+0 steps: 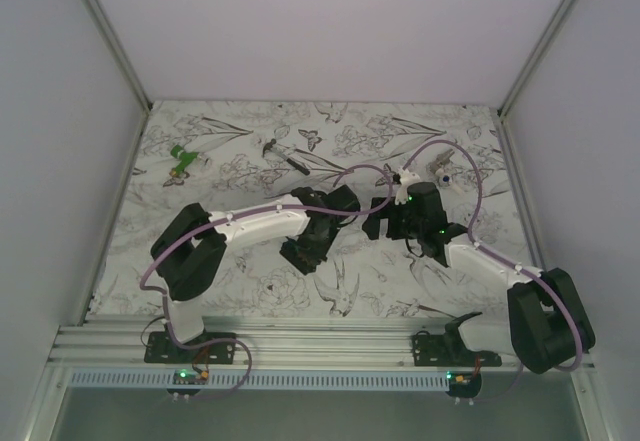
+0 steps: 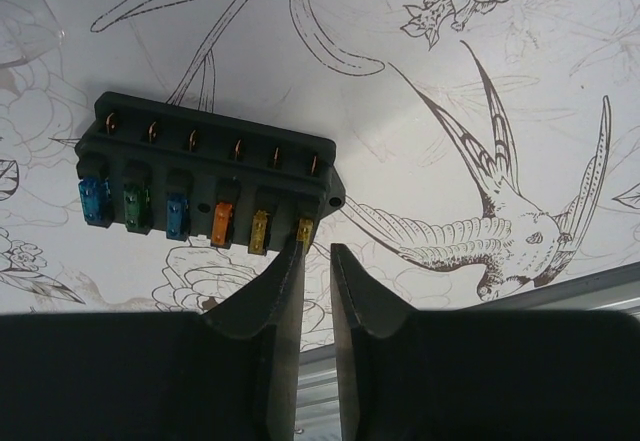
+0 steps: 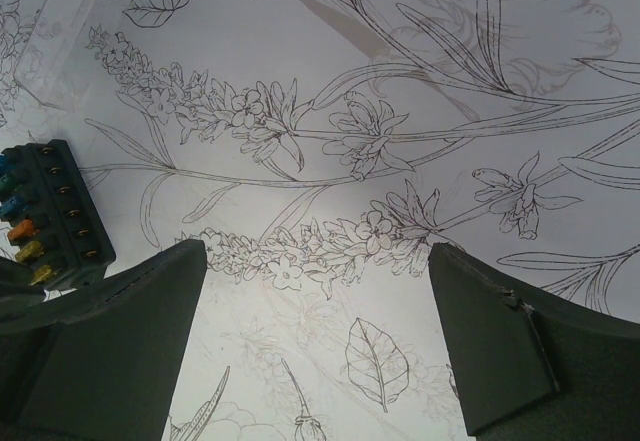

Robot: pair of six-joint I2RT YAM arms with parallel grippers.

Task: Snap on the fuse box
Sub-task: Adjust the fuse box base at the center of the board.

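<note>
**Little white booth, flowery table cover**

Seen from the overhead camera, plain pale walls box in the table (image 1: 130,246): the back wall (image 1: 330,21) at 12 o'clock, the left wall (image 1: 50,181) at 9 and the right wall (image 1: 595,111) at 3, all with a faint lilac tint. Slim metal posts (image 1: 108,31) run up the far corners, around 11 and 1. The table wears a white sheet (image 1: 240,161) printed with black line drawings of flowers, leaves, butterflies and birds. At 6 o'clock a ribbed aluminium rail (image 1: 330,344) edges it, with a slotted strip (image 1: 320,378) just below. The light is soft and even, and the shadows are faint.
</note>
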